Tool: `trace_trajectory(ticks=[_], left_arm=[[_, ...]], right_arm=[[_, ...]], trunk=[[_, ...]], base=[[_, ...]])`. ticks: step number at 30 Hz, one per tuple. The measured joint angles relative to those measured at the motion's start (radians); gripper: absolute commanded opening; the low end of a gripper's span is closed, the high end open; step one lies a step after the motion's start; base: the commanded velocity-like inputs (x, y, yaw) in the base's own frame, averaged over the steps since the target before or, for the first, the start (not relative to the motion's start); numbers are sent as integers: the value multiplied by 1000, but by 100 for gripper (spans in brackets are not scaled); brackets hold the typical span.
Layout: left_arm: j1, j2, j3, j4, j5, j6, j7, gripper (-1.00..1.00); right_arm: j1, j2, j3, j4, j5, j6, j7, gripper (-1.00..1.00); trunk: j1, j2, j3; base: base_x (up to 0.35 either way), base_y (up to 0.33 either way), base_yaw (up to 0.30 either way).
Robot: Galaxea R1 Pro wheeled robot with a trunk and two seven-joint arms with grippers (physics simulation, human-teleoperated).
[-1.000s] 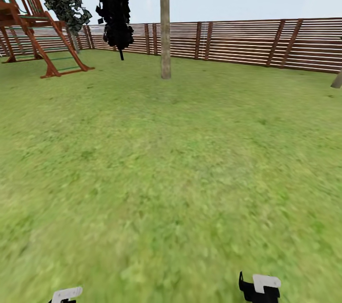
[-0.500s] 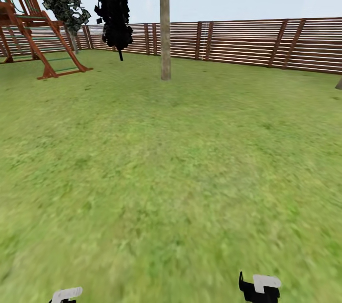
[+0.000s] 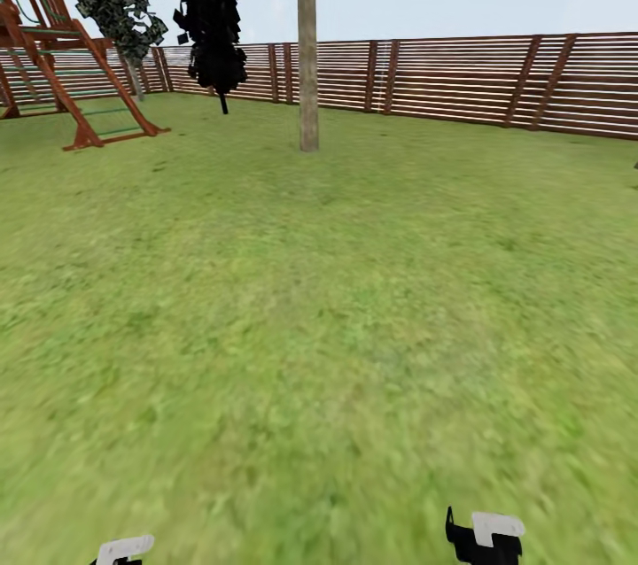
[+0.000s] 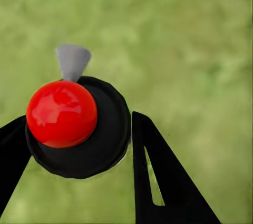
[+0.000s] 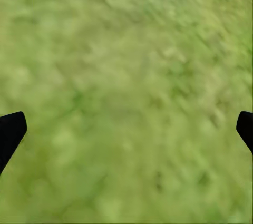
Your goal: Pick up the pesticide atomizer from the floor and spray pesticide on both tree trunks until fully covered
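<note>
My left gripper (image 4: 79,137) is shut on the pesticide atomizer (image 4: 71,121), a black round cap with a glossy red ball and a grey nozzle, held over the grass floor (image 4: 200,50). My right gripper (image 5: 126,129) is open, with only grass between its black fingertips (image 5: 10,132). One tree with a pale grey-tan tree trunk (image 3: 307,60) stands far ahead, a little left of centre, near the fence. Parts of my left arm (image 3: 124,549) and right arm (image 3: 486,537) show at the lower edge of the head view.
A reddish-brown slat fence (image 3: 461,82) closes the back of the lawn. A red-brown wooden play frame (image 3: 62,60) stands at the far left, with two dark conifers (image 3: 211,16) beside it. Open grass (image 3: 319,326) stretches between me and the tree.
The whole head view has shifted slightly as the camera moved. A trunk at the right edge has slid almost out of view. Both arms hold the same pose.
</note>
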Motion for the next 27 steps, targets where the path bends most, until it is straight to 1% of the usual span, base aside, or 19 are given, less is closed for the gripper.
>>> trace_trajectory(ticks=[27], left_arm=[[0, 0, 0, 0, 0, 0, 0, -100]], right_arm=[[0, 0, 0, 0, 0, 0, 0, 100]], trunk=[[0, 0, 0]], base=[[338, 0, 0]])
